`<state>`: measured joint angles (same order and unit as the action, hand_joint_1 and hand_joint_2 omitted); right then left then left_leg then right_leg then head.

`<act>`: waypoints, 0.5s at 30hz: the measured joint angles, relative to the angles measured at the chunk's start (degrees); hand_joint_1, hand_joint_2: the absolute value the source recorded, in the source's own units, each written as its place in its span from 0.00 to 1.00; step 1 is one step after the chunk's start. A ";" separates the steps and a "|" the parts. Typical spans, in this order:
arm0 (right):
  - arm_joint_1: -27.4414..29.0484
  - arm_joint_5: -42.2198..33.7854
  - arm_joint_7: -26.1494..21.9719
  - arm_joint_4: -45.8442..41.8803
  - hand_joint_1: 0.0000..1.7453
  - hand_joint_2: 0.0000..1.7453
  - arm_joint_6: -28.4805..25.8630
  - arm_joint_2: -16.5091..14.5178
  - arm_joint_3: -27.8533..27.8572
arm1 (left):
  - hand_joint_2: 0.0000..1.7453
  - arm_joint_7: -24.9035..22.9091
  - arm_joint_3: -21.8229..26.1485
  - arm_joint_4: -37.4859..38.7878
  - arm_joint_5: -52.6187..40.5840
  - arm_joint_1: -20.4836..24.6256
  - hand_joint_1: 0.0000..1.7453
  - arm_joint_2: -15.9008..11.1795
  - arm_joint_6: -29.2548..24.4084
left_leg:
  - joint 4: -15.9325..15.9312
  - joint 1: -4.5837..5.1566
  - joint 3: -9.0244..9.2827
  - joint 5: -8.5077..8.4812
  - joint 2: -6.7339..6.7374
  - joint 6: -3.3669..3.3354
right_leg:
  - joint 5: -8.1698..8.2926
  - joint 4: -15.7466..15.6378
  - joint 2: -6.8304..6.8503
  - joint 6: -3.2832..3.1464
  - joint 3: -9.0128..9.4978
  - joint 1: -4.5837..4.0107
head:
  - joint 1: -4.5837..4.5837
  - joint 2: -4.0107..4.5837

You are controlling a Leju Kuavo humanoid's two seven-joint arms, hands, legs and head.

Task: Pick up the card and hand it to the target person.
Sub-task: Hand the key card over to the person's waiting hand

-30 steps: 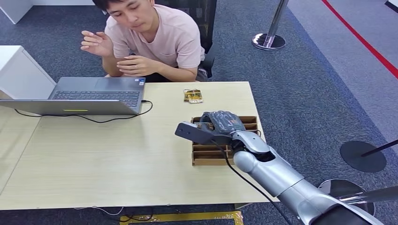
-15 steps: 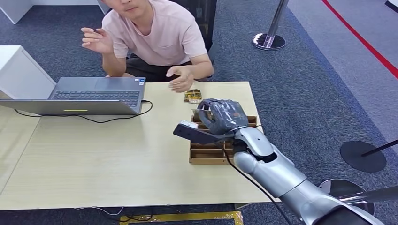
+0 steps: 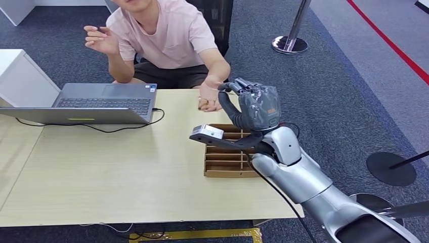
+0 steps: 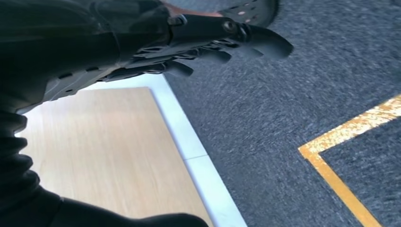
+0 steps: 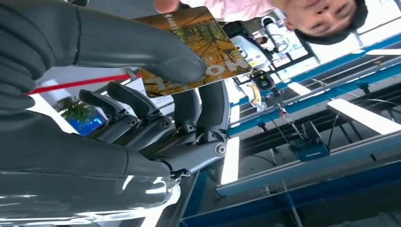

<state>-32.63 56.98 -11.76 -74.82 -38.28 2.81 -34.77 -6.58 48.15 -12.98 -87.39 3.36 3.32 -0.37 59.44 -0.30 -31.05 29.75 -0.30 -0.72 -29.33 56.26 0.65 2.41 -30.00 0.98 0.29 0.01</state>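
My right hand is raised above the far edge of the slotted cardboard box, palm turned toward the person. In the right wrist view the thumb and the fingers pinch a card printed with orange autumn trees. A person's fingertip is close to the card's far edge. The person's hand reaches over the table, just left of my right hand. My left hand hangs beside a table corner, over the carpet, fingers loosely extended and holding nothing.
An open laptop with a black cable stands at the table's far left. A white cabinet is behind it. A stanchion base stands on the carpet to the far right, and dark round bases to the right.
My right hand has lifted from the slotted box with the card and turned up toward the person. The person's hand has come forward over the table toward it.
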 joint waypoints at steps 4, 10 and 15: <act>-1.17 2.93 -2.66 7.39 0.94 1.00 -1.20 -2.39 2.33 | 1.00 0.04 -0.02 0.00 -0.08 0.19 0.00 0.00 0.70 | 0.00 -0.01 0.00 -0.01 0.00 0.01 | 0.00 0.02 0.00 0.00 0.00 0.00 | 0.00 -0.01; -1.64 3.51 -3.26 12.54 0.94 1.00 -1.36 -4.36 4.18 | 1.00 0.04 -0.02 0.00 -0.08 0.32 0.00 0.00 0.81 | 0.00 -0.01 -0.01 -0.01 -0.01 0.02 | 0.00 0.02 0.00 0.00 0.00 0.00 | 0.01 -0.01; -1.91 3.62 -3.28 14.30 0.94 1.00 -1.38 -5.03 4.94 | 1.00 0.04 -0.02 0.00 -0.08 0.36 0.00 0.00 0.81 | 0.00 0.00 -0.01 -0.01 -0.01 0.01 | 0.00 0.01 0.00 0.00 0.00 0.00 | 0.00 -0.01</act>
<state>-34.54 60.60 -15.04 -60.52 -39.66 -2.22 -29.84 -6.54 48.13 -12.98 -87.47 3.72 3.32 0.44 59.44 -0.31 -31.06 29.74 -0.31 -0.70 -29.33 56.28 0.65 2.40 -30.00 0.98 0.29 0.00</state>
